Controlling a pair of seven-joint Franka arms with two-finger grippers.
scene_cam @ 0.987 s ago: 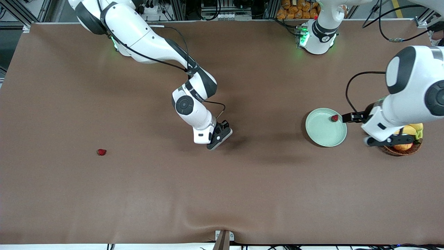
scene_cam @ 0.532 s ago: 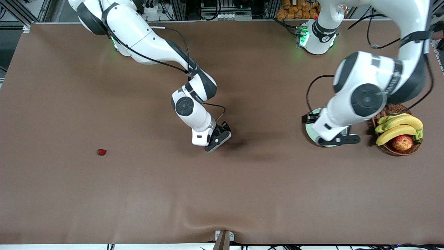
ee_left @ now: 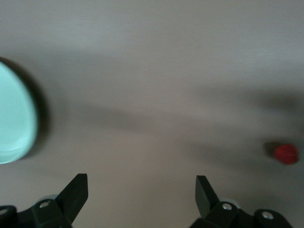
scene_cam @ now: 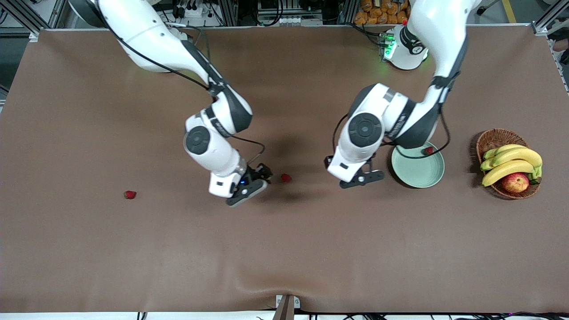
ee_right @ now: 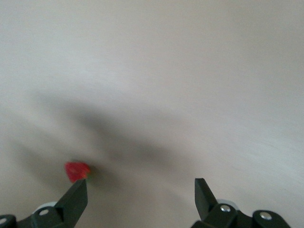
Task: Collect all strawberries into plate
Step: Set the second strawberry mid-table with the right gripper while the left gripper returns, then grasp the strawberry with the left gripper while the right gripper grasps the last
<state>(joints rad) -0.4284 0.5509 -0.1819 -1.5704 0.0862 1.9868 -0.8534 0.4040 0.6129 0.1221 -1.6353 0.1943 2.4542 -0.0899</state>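
The pale green plate sits toward the left arm's end of the table, with one strawberry in it near the rim. A second strawberry lies on the brown table between the two grippers. A third strawberry lies alone toward the right arm's end. My right gripper is open and empty, just beside the middle strawberry, which shows by one fingertip. My left gripper is open and empty over bare table between the plate and the middle strawberry.
A brown wicker basket with bananas and an apple stands beside the plate at the left arm's end of the table. The brown mat has a small ripple at its front edge.
My left arm swung from the basket, across the plate, to the table beside it. My right gripper shifted toward the right arm's end, uncovering the middle strawberry.
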